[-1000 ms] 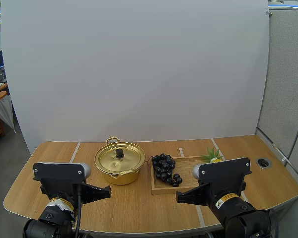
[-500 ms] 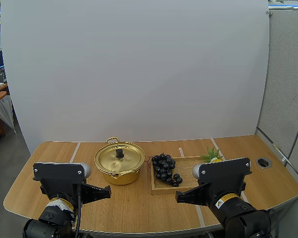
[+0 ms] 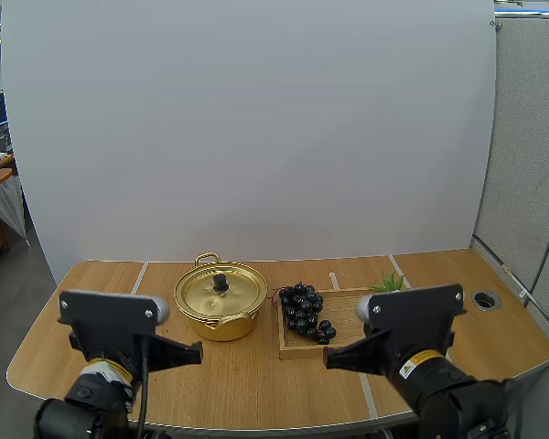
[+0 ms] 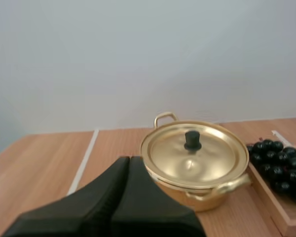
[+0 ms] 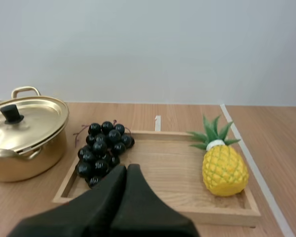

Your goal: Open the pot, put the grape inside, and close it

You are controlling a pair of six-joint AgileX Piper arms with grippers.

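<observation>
A gold pot (image 3: 220,304) stands at mid-table with its lid on, a black knob (image 3: 220,282) on top. A bunch of dark grapes (image 3: 304,311) lies at the left end of a wooden tray (image 3: 345,306) just right of the pot. My left gripper (image 3: 198,351) hovers low in front of the pot, fingers shut together on nothing. My right gripper (image 3: 329,361) hovers before the tray, also shut. From the left wrist, the shut tips (image 4: 129,160) point at the pot (image 4: 195,158). From the right wrist, the tips (image 5: 127,168) sit just short of the grapes (image 5: 101,148).
A toy pineapple (image 5: 223,165) lies at the right end of the tray (image 5: 163,163). A round grommet hole (image 3: 485,299) sits near the table's right edge. White tape lines cross the tabletop. Bare wood lies left of the pot.
Both arms have risen very slightly at the near edge. Pot, grapes and tray have not moved, and both grippers stay shut.
</observation>
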